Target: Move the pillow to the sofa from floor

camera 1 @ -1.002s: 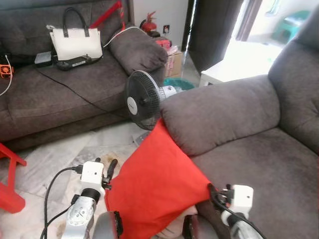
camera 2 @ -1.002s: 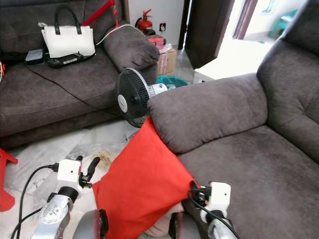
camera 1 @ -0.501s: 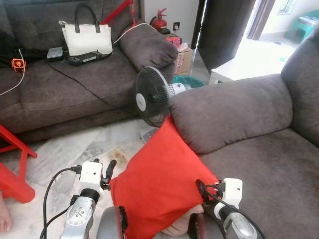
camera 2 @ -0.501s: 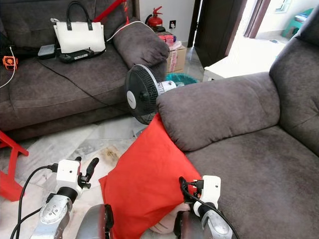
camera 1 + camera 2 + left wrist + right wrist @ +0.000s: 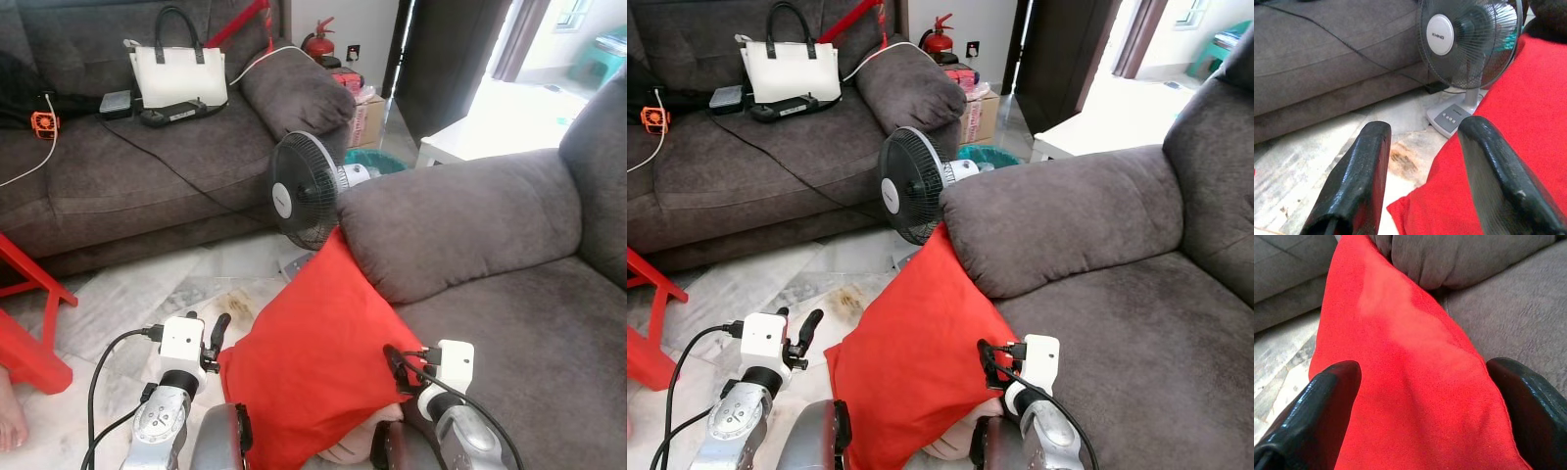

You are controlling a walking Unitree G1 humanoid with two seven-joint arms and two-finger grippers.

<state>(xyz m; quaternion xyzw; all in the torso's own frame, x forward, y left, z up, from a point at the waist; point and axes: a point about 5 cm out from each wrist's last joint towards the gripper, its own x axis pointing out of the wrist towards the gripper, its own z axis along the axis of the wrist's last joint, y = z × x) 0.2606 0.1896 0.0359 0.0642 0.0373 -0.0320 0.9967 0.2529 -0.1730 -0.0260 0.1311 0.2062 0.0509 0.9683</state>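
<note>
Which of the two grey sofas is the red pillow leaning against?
The nearer sofa on the robot's right; the pillow touches its armrest. The far one holds a white handbag.

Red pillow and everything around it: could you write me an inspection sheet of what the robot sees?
Surface: pale marble floor, stained near the fan.
Job's things: red pillow leaning against the sofa armrest, not yet on the seat.
Clutter: fan; white handbag on the far couch; red stool.
Grippers: left gripper open beside the pillow; right gripper open, fingers straddling the pillow's corner.
Cables: black cable across the couch.
Surroundings: fire extinguisher; open doorway.
</note>
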